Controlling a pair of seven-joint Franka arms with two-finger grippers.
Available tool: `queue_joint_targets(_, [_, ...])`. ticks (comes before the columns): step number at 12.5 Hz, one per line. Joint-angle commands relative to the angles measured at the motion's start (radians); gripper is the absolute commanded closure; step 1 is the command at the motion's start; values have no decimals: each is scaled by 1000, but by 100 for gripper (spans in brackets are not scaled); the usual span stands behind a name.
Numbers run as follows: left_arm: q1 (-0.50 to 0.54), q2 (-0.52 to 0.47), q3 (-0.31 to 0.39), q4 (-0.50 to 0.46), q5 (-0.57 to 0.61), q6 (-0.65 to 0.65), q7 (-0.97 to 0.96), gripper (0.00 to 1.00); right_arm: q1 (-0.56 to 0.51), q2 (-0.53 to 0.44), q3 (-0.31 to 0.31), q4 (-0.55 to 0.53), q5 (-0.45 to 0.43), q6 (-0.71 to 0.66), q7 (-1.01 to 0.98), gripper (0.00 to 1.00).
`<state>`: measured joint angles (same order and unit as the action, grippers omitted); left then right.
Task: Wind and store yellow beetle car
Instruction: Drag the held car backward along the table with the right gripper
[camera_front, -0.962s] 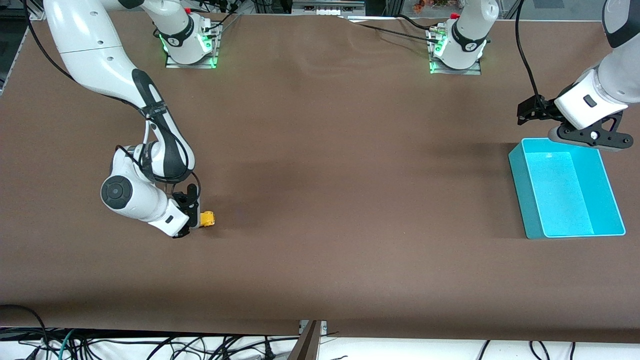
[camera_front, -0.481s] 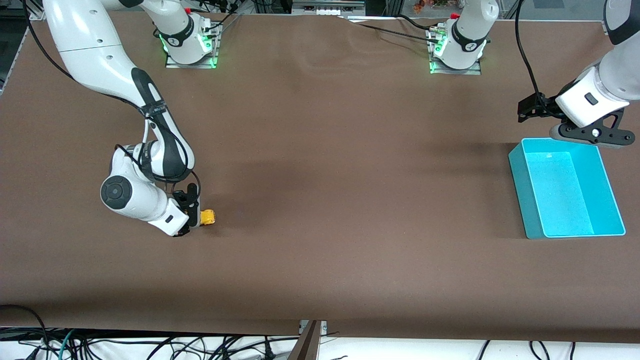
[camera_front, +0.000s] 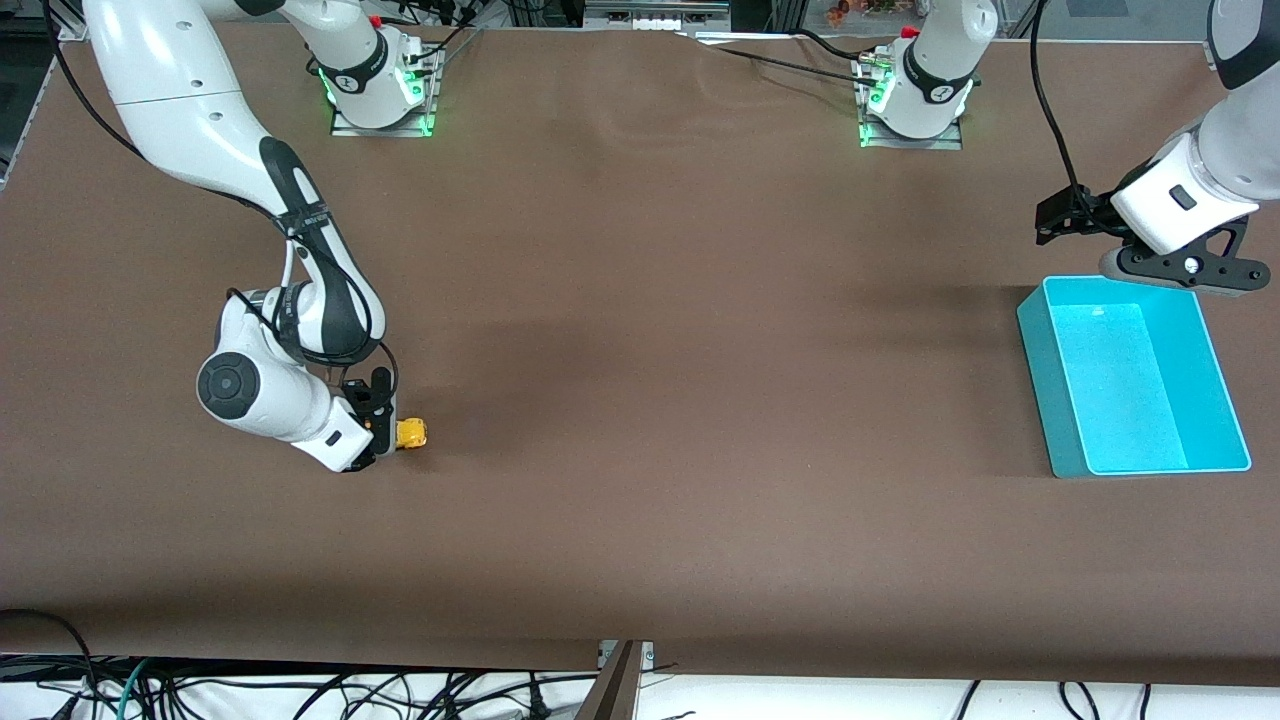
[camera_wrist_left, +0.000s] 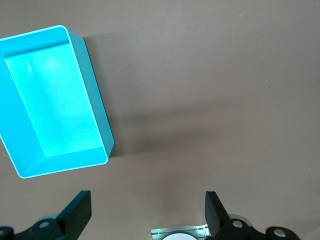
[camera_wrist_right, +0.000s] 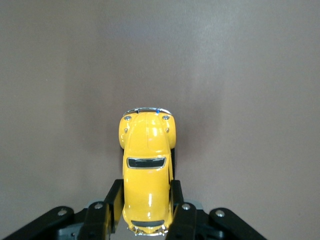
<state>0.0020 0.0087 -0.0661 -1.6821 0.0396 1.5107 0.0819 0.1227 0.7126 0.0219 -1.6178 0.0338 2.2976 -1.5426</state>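
My right gripper (camera_front: 385, 433) is clamped on the tiny yellow beetle toy car (camera_front: 411, 433), low on the brown table (camera_front: 640, 400) at the right arm's end. Wind step, I think; next, pull it back w/ wheels down. Left gripper (camera_wrist_left: 147, 212) waits wide apart by the teal plastic bin (camera_front: 1045, 380).

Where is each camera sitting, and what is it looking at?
Front view: high across the brown table, facing both white arms and their bases.
Left wrist view: on the left arm, looking down at the empty teal plastic bin, with the open left gripper showing.
Right wrist view: on the right arm, looking along the tiny yellow beetle car clamped in the right gripper.
Shared: front view also shows bin and car.
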Motion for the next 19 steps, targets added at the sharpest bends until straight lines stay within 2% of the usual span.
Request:
queue_joint_targets(1, [9, -13, -11, -2, 0, -12, -11, 0, -35, -19, 0, -45, 12, 5, -22, 69])
queue_joint_targets(11, [7, -15, -11, -2, -9, -20, -17, 0, -138, -8, 0, -50, 14, 40, -154, 68])
queue_joint_targets(19, [10, -21, -9, 5, -9, -20, -2, 0, -193, -8, 0, -50, 14, 43, -182, 68])
